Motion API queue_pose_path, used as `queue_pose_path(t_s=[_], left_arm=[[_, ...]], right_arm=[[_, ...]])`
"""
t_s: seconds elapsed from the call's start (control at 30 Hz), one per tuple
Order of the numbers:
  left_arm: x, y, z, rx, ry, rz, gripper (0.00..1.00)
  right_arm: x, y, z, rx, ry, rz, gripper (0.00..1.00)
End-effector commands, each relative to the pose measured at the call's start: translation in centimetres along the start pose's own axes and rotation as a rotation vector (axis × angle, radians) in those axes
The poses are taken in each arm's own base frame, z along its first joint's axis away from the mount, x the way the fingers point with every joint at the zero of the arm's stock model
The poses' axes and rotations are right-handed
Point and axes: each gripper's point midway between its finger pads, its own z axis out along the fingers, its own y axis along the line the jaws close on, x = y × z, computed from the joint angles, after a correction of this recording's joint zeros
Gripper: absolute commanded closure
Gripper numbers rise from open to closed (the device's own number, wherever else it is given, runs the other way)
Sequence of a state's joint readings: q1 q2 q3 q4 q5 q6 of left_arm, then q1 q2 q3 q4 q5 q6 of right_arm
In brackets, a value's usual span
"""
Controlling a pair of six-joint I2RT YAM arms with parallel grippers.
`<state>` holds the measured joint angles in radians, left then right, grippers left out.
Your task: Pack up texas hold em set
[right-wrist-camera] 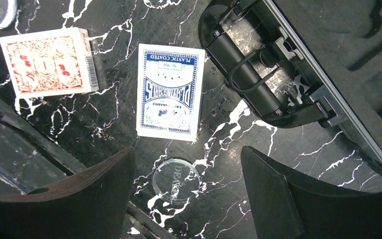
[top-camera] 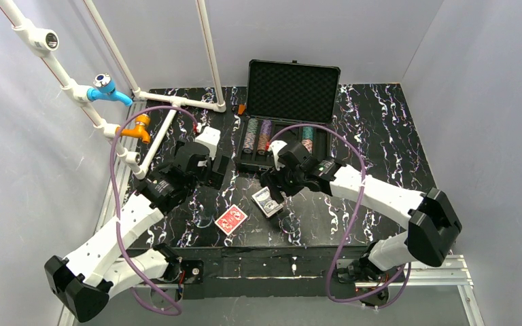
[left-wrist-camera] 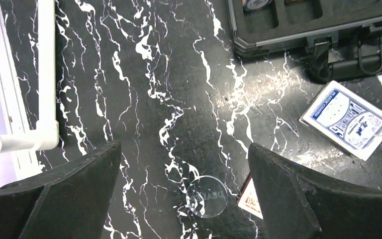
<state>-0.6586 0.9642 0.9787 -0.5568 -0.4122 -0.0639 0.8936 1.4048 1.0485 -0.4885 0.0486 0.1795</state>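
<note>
The black briefcase (top-camera: pixel 292 85) stands open at the back, its lid lined with foam, and striped chip rows (top-camera: pixel 257 134) lie in its base. On the table in front lie a red-backed deck (top-camera: pixel 231 219) and a blue-backed deck (top-camera: pixel 266 202). My right gripper (right-wrist-camera: pixel 186 152) hangs open just near of the blue deck (right-wrist-camera: pixel 170 92), with a clear dealer button (right-wrist-camera: pixel 176 180) on the table below its jaws. My left gripper (left-wrist-camera: pixel 184 145) is open and empty above another clear dealer button (left-wrist-camera: pixel 207 196), beside a corner of the red deck (left-wrist-camera: pixel 251 199).
A white pipe frame (top-camera: pixel 170 102) with blue and orange fittings runs along the left side; one pipe (left-wrist-camera: pixel 47 74) lies near my left gripper. The case handle (right-wrist-camera: pixel 251 69) and latches jut toward the decks. The table's front edge (top-camera: pixel 272 255) is close in front of the decks.
</note>
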Motion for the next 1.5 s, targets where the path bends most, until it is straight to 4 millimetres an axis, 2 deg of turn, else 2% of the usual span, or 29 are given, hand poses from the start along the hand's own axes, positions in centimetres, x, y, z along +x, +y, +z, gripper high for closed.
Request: queue_pose_path(t_s=[0.0,0.33,0.4,0.47,1.1,1.47], left_arm=[[0.3,0.7,-0.3,-0.042,0.001,-0.016,0.02],[0.3,1.3,-0.7,-0.062,-0.021,-0.019,0.02],[0.3,1.4,-0.7,-0.064,-0.023,-0.018,0.02],[0.3,1.5,-0.8,-0.07,-0.024,-0.018,0.02],[0.2,1.7,-1.0,-0.074,-0.032,-0.011,0.02],[0.2,1.8,-1.1,-0.076,-0.037,-0.011,0.02]], right_arm=[[-1.0,0.4,1.2,-0.015,-0.021,-0.077,0.15],[0.3,1.0,4.2,-0.038,0.036,-0.135,0.13],[0.2,0.8,4.6,-0.017,0.036,-0.131,0.05],[0.1,0.7,5.0,-0.005,0.029,-0.129,0.02],[0.9,2.2,8.7,-0.058,0.097,-0.147,0.02],[1.6,2.8,9.9,-0.03,0.121,-0.156,0.02]])
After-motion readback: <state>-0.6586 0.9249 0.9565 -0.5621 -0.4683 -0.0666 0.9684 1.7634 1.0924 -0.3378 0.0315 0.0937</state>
